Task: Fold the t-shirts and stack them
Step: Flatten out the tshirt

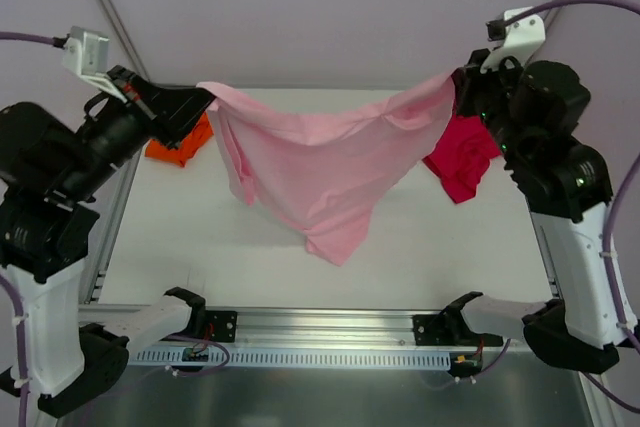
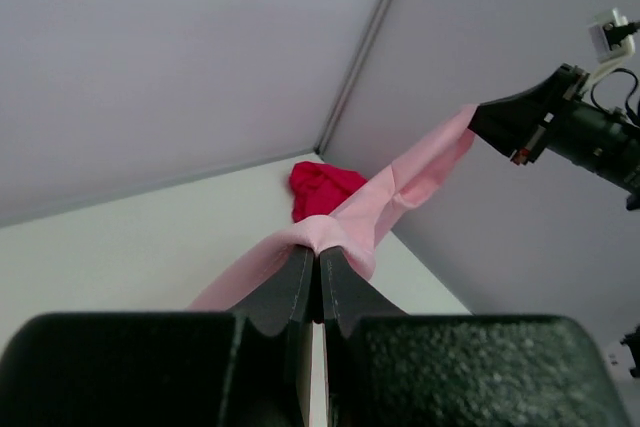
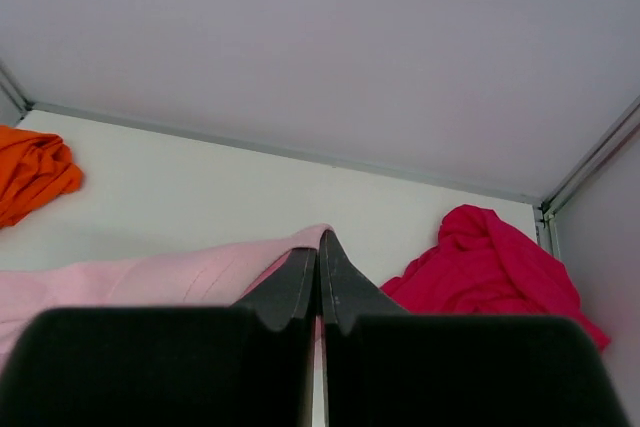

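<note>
Pink tee (image 1: 320,172) is hanging stretched between left gripper (image 1: 207,98) and right gripper (image 1: 457,88), both clamping its edges.

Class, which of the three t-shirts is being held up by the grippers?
The light pink t-shirt: it hangs between the left gripper and right gripper, both shut on it. The orange t-shirt and red t-shirt lie crumpled on the table.

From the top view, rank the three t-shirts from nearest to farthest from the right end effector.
1. pink t-shirt: clamped in the right end effector, hanging across the middle.
2. red t-shirt: crumpled just below it, on the right side.
3. orange t-shirt: far across, on the left side.
</note>
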{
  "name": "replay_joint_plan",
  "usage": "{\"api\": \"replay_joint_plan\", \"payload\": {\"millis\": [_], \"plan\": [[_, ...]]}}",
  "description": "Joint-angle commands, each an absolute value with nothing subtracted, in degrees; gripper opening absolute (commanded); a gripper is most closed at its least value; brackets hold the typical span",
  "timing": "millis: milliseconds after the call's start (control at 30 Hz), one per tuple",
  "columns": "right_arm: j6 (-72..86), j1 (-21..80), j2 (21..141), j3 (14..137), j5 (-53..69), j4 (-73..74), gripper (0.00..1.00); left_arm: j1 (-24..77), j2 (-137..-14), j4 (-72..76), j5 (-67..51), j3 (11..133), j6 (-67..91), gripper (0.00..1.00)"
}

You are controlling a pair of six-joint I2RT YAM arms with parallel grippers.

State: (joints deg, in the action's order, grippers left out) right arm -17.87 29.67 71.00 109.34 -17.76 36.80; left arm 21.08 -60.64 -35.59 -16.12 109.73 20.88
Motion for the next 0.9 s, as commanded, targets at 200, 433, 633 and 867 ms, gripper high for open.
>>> {"api": "replay_joint_plan", "payload": {"millis": [200,433,633,867], "plan": [[-17.5,30.3,53.5,104.3,-16.4,40.8,0.01,21.7,-55.1,-42.5,-32.7,111.9,21.6,0.0],[-16.9,30.3,49.1,106.3,-18.0,38.3,0.01,21.7,-52.5,-41.0,-35.0,112.1,22.4,0.0],[-17.8,30.2,48.9,105.7,-18.9,33.2,0.01,21.7,-53.3,-41.5,-34.5,115.3,21.6,0.0],[-22.8,30.3,54.0,109.6,-19.7,32.4,0.01,21.7,-53.7,-38.6,-28.9,117.1,22.1,0.0]]}}
